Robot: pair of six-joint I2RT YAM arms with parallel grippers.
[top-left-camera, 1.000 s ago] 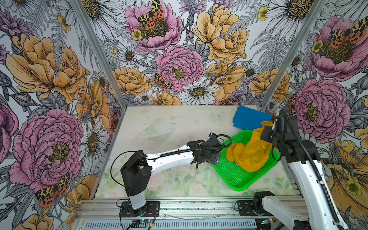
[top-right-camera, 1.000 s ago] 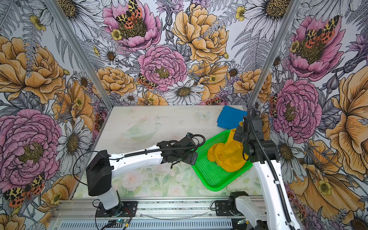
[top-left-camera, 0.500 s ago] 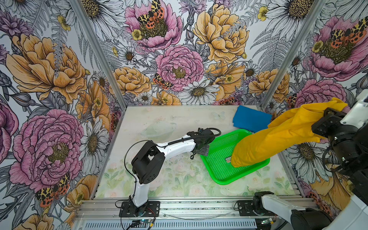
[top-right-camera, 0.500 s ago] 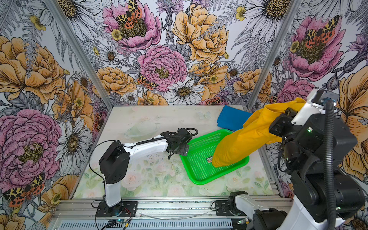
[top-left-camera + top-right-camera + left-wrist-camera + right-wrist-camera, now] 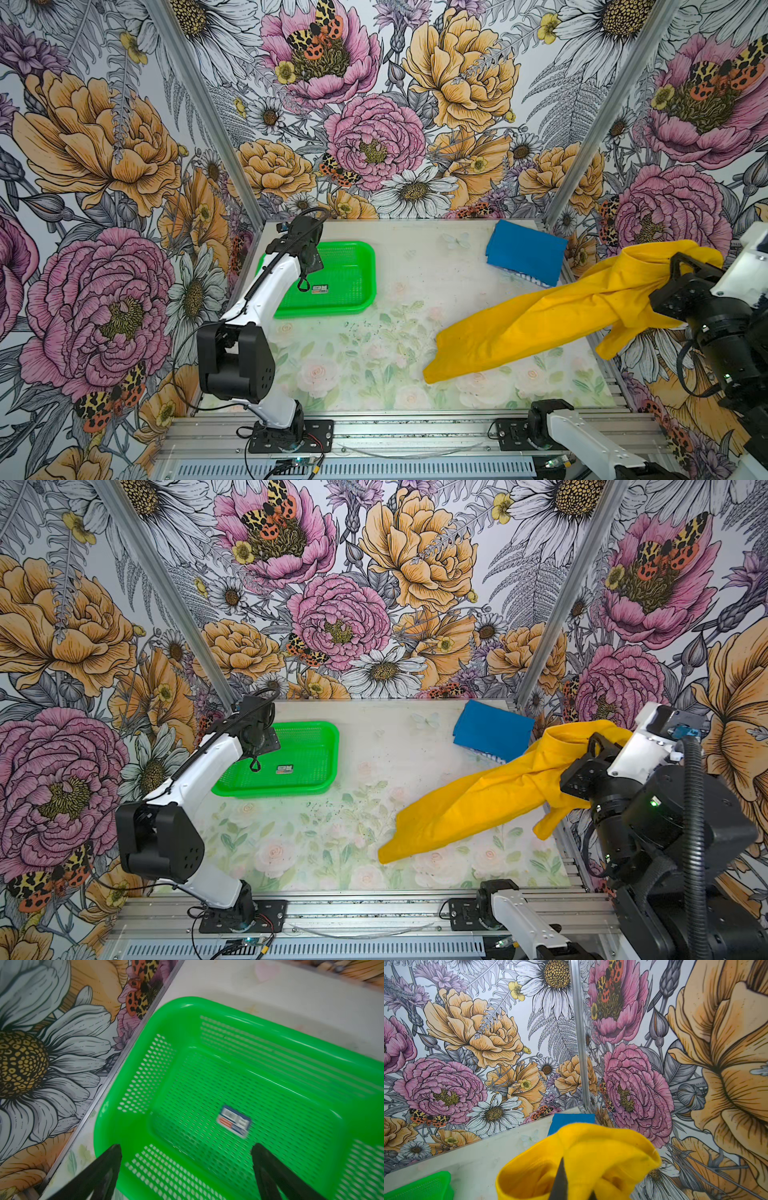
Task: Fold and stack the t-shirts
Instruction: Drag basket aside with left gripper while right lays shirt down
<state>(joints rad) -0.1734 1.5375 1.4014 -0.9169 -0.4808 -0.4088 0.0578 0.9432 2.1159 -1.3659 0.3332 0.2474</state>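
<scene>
The mustard-yellow t-shirt (image 5: 540, 320) (image 5: 478, 800) hangs from my right gripper (image 5: 681, 274) (image 5: 598, 754), which is raised at the right edge. Its lower end trails on the table near the front middle. In the right wrist view the jaws are shut on bunched yellow cloth (image 5: 591, 1157) at the right gripper (image 5: 575, 1186). The blue t-shirt (image 5: 525, 253) (image 5: 492, 729) (image 5: 572, 1119) lies folded flat at the back right corner, with white lettering at its near edge. My left gripper (image 5: 309, 257) (image 5: 259, 739) (image 5: 186, 1147) stands open over the green basket, with nothing between its fingers.
The green perforated basket (image 5: 353, 299) (image 5: 324, 746) (image 5: 187, 1007) (image 5: 425, 1184) sits at the back left against the wall, holding only a small label. Flowered walls close in the table on three sides. A metal rail runs along the front.
The basket has gone from the front right to the back left together with my left gripper. My right gripper has drawn the yellow t-shirt out of it, up and to the right.
</scene>
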